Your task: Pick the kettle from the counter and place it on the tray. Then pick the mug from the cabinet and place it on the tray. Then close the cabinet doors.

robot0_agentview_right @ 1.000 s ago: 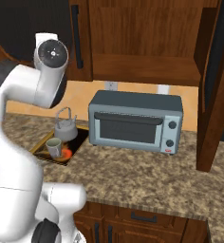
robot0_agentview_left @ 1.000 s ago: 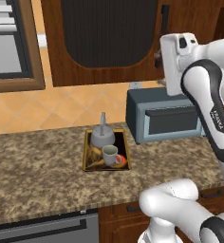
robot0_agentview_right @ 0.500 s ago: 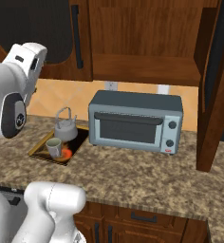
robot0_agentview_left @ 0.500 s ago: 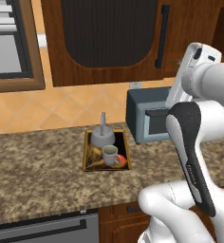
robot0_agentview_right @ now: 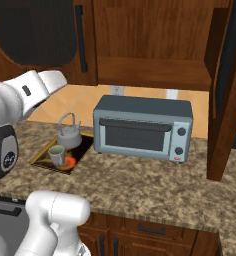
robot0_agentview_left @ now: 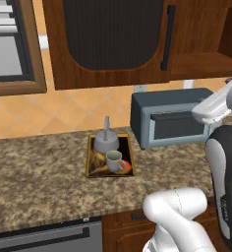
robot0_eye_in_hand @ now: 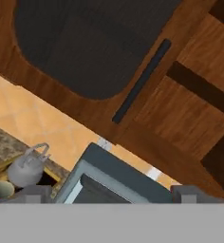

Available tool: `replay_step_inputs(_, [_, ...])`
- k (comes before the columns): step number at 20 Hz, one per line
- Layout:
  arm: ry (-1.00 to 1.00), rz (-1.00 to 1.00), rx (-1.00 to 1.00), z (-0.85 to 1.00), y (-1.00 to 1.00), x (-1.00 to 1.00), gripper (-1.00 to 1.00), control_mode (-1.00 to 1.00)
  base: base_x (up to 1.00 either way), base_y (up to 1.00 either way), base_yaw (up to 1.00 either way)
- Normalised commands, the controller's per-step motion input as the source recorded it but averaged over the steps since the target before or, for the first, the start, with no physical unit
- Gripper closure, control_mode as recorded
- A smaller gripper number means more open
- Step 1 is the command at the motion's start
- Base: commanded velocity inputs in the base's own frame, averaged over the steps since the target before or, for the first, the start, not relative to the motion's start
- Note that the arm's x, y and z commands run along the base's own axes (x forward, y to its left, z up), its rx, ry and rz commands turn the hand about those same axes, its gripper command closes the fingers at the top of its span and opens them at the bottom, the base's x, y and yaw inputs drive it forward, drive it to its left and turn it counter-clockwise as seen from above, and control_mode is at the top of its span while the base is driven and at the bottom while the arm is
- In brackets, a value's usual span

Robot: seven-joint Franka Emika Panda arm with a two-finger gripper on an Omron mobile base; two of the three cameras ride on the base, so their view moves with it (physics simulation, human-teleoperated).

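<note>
squat grey metal kettle (robot0_agentview_left: 106, 142): handle upright, at 11 o'clock of pale grey-white mug (robot0_agentview_left: 113, 160) | patterned dark tray (robot0_agentview_left: 92, 159): long axis front-to-back on bench | fingers (robot0_eye_in_hand: 31, 193): wide, empty

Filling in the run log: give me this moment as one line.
kettle: on tray | mug: on tray | left cabinet door: shut | right door: open | hand: open, empty

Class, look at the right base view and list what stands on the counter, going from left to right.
mug → kettle → toaster oven. The mug and kettle both sit in the tray, which lies left of the toaster oven.
</note>
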Motion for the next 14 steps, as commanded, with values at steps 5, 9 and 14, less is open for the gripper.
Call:
replay_step_inputs(5, [0.01,-0.52,0.72,0.0,-0.24,-0.37,-1.0,-1.0,0.0,0.0,0.0])
replay_step_inputs(9, [0.08,-0.67,0.69,0.04,-0.22,-0.11,-1.0,-1.0,0.0,0.0,0.0])
replay_step_inputs(14, [-0.04,-0.42,0.72,0.02,-0.07,-0.11,-1.0,-1.0,0.0,0.0,0.0])
